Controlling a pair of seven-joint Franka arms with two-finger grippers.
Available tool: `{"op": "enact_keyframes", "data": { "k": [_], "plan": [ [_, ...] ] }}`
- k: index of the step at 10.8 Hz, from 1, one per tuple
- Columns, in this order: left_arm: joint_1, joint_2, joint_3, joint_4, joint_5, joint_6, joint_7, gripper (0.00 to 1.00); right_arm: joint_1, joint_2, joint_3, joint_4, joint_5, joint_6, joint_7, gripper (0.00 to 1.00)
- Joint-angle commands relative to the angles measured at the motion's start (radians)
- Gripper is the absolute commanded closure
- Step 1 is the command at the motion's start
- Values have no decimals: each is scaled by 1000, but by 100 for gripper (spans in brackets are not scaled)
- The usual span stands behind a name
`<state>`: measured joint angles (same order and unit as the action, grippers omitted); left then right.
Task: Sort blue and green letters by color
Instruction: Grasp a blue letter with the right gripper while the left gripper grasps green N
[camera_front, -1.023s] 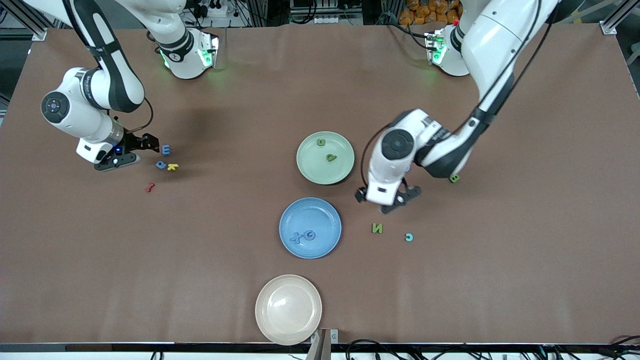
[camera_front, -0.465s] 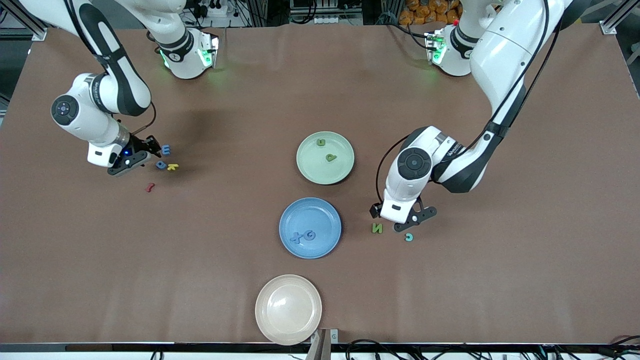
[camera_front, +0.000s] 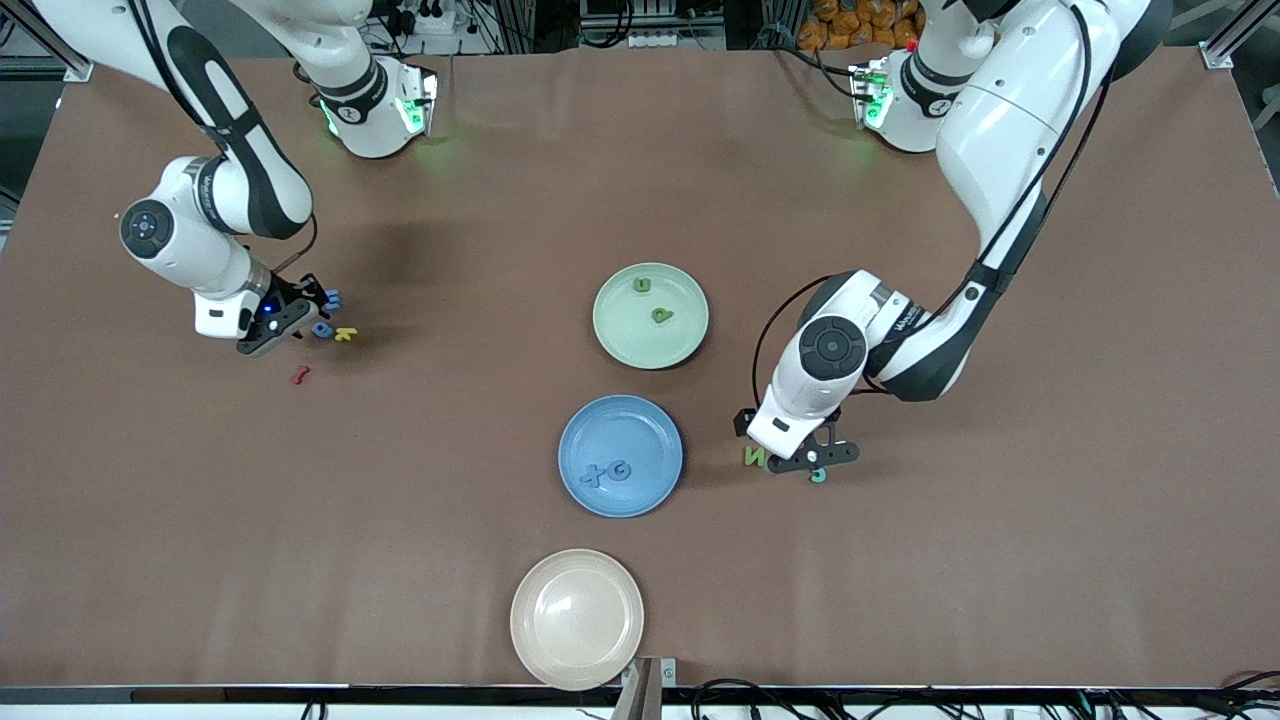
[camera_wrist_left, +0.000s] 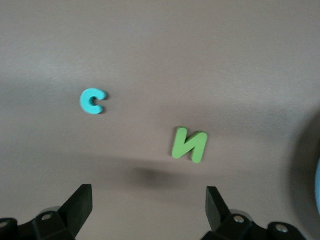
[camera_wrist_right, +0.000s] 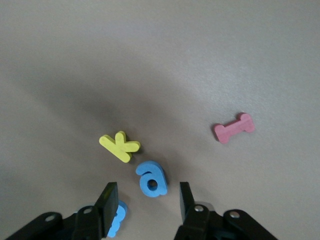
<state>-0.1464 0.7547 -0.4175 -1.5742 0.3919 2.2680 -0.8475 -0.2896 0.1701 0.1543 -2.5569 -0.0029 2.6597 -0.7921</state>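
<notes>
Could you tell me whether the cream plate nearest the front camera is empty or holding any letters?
Empty. The cream plate shows only its bare surface in the front view; no letter lies in it.

Left gripper (camera_front: 812, 462) hangs low over the surface's middle, jaws spread wide. Right gripper (camera_front: 300, 312) sits low toward the right arm's end, jaws partly closed, gripping nothing.

Both arms (camera_front: 1000, 130) are showing white shells with black joint bands; green lights are glowing at the bases; black cables are running along each forearm toward black grippers.
</notes>
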Motion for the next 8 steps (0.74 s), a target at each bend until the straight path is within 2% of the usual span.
{"op": "enact_keyframes", "data": {
  "k": [1, 3, 6, 8],
  "plan": [
    [-19, 60, -1, 54, -19, 53, 67, 0, 3, 20, 24, -32, 4, 69, -18, 52],
    [-33, 101, -1, 107, -19, 56, 71, 0, 3, 31, 24, -39, -15, 86, -18, 52],
    [-29, 123, 0, 118, -16, 82, 187, 0, 3, 29, 24, -40, -43, 88, -18, 51],
    [-35, 126, 34, 126, -18, 84, 286, 0, 0, 26, 24, -39, -81, 91, -16, 51]
  ]
}}
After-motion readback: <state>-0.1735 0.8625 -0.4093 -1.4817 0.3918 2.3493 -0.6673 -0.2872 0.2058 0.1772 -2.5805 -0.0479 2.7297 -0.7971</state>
